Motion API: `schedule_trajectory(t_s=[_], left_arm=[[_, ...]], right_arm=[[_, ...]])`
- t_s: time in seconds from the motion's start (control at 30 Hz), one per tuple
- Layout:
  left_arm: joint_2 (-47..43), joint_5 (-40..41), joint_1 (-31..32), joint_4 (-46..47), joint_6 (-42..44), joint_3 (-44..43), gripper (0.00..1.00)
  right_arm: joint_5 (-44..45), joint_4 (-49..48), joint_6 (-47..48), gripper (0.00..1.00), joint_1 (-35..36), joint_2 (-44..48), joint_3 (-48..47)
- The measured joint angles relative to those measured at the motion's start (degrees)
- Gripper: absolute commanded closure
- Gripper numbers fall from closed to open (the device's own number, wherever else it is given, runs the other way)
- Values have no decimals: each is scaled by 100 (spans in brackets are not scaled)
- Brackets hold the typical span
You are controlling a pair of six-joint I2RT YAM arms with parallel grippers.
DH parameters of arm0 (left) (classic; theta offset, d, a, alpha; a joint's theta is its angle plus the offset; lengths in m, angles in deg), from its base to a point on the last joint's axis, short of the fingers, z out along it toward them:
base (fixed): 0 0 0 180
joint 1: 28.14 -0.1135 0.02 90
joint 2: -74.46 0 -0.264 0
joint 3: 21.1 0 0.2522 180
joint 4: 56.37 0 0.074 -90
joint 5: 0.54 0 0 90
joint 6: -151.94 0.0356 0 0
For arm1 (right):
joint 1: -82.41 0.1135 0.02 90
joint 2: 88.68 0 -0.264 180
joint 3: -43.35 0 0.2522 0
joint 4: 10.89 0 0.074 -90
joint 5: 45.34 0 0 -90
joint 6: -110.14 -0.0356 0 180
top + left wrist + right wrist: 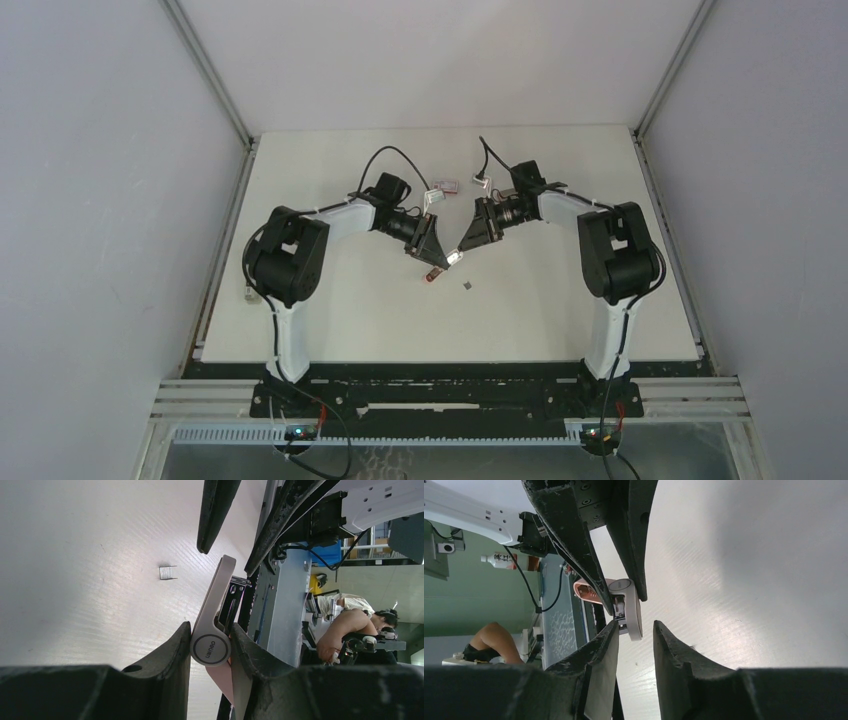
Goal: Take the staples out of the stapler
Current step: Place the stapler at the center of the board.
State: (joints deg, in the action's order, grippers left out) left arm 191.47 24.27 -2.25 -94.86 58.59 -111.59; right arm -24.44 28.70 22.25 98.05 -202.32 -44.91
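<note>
The stapler is a slim grey metal bar with a pink underside, held off the table. My left gripper is shut on its round hinge end, also seen from above. My right gripper is open. The stapler's far tip sits just at its mouth, close to its left finger, with a gap to the other finger. From above, the right gripper faces the left one. A short strip of staples lies on the table below, also visible from above.
A flat red-and-white box lies on the white table behind the grippers. The right arm's wrist camera shows right of it. The table's raised rails run along both sides.
</note>
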Motion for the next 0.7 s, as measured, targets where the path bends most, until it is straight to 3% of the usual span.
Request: schedule_trajectory(t_s=[0.3, 0.5, 0.6, 0.7], left_arm=[[0, -103, 2, -11, 7, 0, 79], [0, -105, 4, -24, 9, 0, 78], [0, -120, 2, -35, 7, 0, 71], [0, -146, 2, -72, 4, 0, 65]], right_arm=[[-76, 184, 96, 70, 20, -116, -15], [-243, 275, 173, 91, 26, -162, -61], [-328, 367, 232, 100, 31, -197, -122], [-369, 433, 328, 100, 31, -219, -140]])
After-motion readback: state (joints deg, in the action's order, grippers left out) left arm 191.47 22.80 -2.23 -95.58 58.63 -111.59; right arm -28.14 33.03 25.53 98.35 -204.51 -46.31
